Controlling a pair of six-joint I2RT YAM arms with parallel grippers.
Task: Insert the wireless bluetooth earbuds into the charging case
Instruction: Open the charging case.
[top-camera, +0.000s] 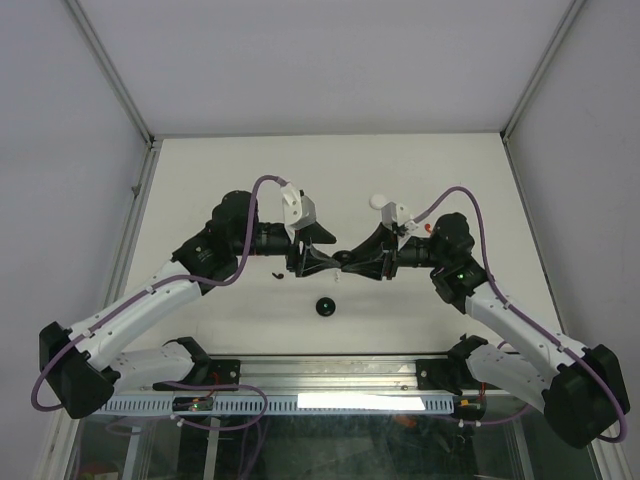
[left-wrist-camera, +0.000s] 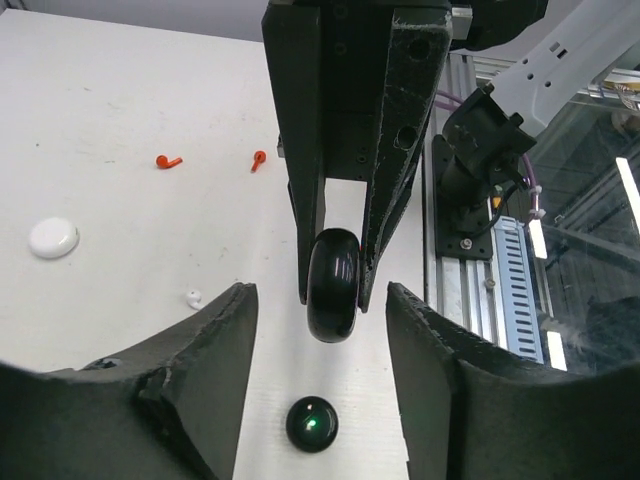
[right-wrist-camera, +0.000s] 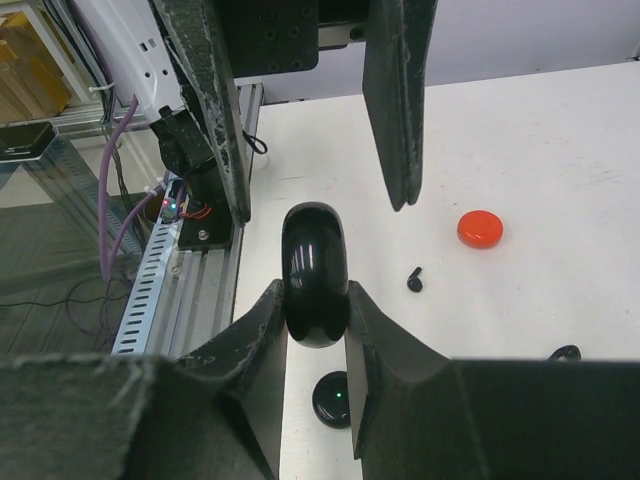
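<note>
1. Nearest the left wrist lens stood the left gripper (left-wrist-camera: 318, 298). Its fingers (left-wrist-camera: 200, 390) were spread wide to either side of the black round case (left-wrist-camera: 333, 285) and touched nothing. I took that gap for a handover stance that left the load to the other arm.
2. Opposite it, tip to tip above the table (top-camera: 450, 170), the right gripper (right-wrist-camera: 316, 292) had its fingers pinched narrow on that case. It held the case on edge and clear of the surface, presumably so both arms could reach its rim.
3. Directly beneath the pair a second black disc (right-wrist-camera: 337, 398) lay flat on the table with a small green light on top, out of play for the moment.
4. Farther out sat a white disc (left-wrist-camera: 53, 238) and a red disc (right-wrist-camera: 480, 228), each flat and well apart from the grippers.
5. Smallest of all were the earbuds, all loose on the table. A red earbud (left-wrist-camera: 168, 161) lay near a second red earbud (left-wrist-camera: 259, 158), and a black earbud (right-wrist-camera: 415, 280) lay near the red disc. A pale speck was probably a white earbud (left-wrist-camera: 193, 297), though it was too small to swear to.
6. None sat in a gripper or in the case, so I judged the insertion not yet begun. The case needed setting down and opening first.
</note>
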